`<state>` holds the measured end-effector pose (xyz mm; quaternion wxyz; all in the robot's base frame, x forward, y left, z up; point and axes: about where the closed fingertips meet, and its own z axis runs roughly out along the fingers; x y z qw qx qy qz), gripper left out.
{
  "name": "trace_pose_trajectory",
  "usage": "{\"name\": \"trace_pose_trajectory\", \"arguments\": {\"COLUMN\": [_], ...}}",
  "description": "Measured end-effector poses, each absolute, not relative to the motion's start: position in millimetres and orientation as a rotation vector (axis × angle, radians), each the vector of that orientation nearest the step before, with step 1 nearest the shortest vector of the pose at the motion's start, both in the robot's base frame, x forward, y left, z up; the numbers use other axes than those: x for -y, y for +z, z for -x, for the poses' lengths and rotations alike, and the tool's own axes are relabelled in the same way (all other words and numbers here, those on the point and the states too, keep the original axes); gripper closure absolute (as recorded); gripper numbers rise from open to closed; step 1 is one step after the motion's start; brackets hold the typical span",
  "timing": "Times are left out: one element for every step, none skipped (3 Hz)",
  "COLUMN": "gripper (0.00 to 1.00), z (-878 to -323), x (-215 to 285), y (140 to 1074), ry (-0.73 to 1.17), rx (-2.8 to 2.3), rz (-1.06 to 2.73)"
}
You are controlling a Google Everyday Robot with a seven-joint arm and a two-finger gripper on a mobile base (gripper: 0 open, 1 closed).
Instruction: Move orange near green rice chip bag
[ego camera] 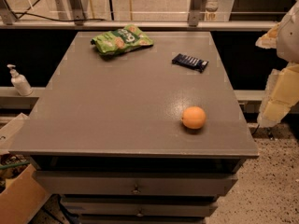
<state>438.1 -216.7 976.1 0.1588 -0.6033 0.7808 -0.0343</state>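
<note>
Judging from how things lie, you have the whole move ahead of you: nothing is picked up, and the fruit sits well apart from its target.

The table [117, 106] spreads out to the left of the claw [279, 94]. The claw hangs off the table's right side, raised and carrying nothing that shows. It is open.

The bag [121, 39] lies flat far to the claw's left, across the table near the back edge. The bar [189, 62], in a dark wrapper, lies nearer the claw, toward the back, roughly between claw and bag. The orange [194, 117] rests closest to the claw, down and to its left near the table's front right corner, touching nothing. The bottle [19, 80], a small pump type, stands on a ledge beyond the table's far side from the claw, out of play.

You have yet to reach down-left, take the orange, carry it diagonally away from the claw's present spot and set it beside the bag. The bar lies just off that line, so I would lift clear of it. The orange may roll on release.
</note>
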Motion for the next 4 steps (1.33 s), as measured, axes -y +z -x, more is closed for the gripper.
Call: {"name": "trace_pose_trajectory", "arguments": {"gripper": [0.0,0.0,0.0,0.0], "z": [-441,-456,-476,-489], "x": [215,209,199,187], "y": [976,961,940,915], "ry": [-0.097,-0.043,0.039,0.133], "rx": [-2.215,-2.207,-2.21,-2.23], "rz": [1.721,1.679,1.626,1.572]}}
